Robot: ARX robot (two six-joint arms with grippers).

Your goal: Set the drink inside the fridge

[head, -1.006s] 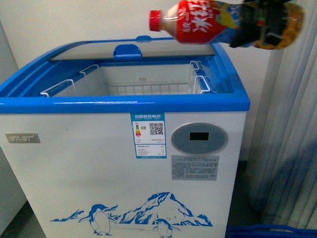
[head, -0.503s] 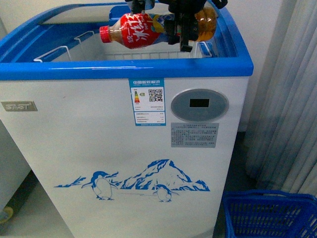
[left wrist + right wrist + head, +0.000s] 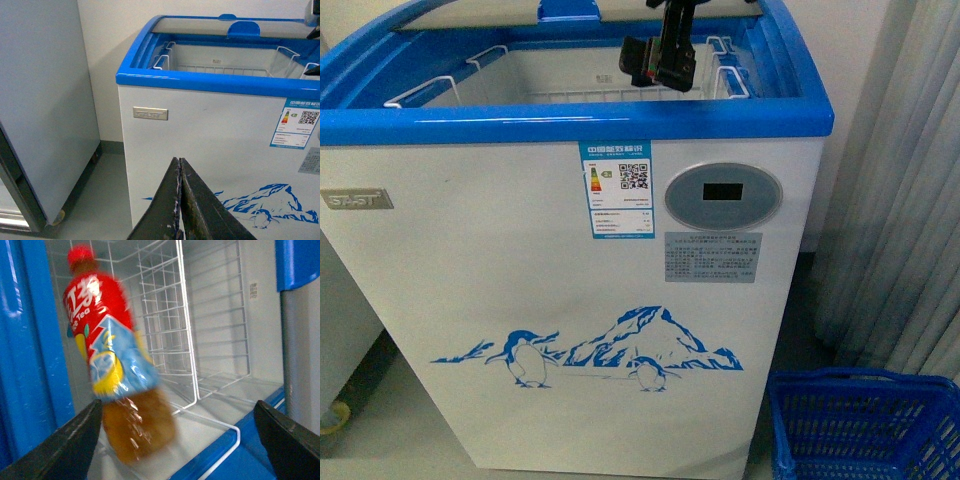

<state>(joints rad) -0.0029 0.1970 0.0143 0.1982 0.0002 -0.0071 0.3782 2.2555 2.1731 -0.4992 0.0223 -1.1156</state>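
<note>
The fridge is a white chest cooler with a blue rim, its lid slid back and its top open. My right gripper hangs over the opening near the right side, open and empty. In the right wrist view the drink, red cap, red-and-white label, amber body, is blurred and loose inside the cooler, beyond the wide-apart jaws of my right gripper. The drink is hidden in the front view. My left gripper is shut and empty, low in front of the fridge.
White wire baskets line the cooler's inside. A blue shopping basket stands on the floor at the lower right, with a grey curtain behind it. A tall grey cabinet on casters stands left of the cooler.
The right gripper carried the drink down over the cooler's opening and let it go. The drink has left the jaws and dropped inside.
</note>
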